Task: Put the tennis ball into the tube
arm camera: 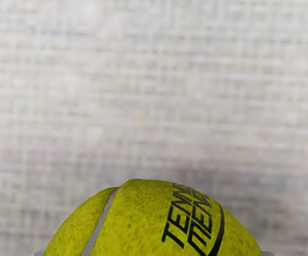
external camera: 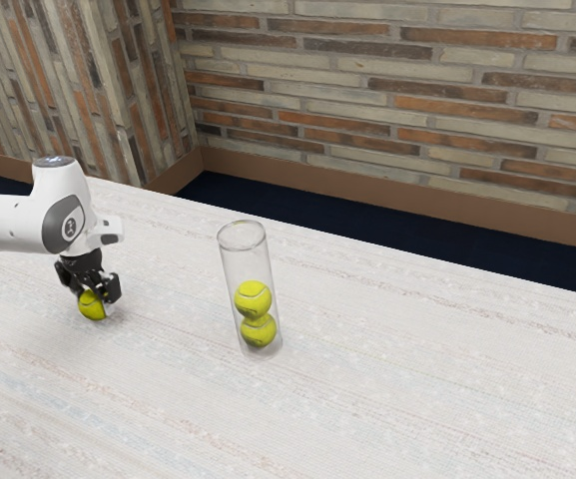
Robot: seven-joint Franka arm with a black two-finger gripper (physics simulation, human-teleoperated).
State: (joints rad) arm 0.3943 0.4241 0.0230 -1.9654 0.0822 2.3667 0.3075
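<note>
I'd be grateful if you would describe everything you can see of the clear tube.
The tube is a tall, transparent cylinder, glass or plastic by its look, with a round open mouth. It stands upright on the pale table, apart from my gripper. Two yellow-green tennis balls rest inside, one stacked on the other, taking up roughly its lower half.

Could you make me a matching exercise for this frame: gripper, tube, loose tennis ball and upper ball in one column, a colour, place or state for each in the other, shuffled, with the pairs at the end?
Things
1. Gripper
2. Tube
3. Loose tennis ball
4. Upper ball

Descriptions
A. Outside the tube, bearing dark lettering
B. Inside the tube, above the lower ball
C. Black, down at the loose tennis ball
D. Clear, with two balls inside

Pairs: 1-C, 2-D, 3-A, 4-B
</note>
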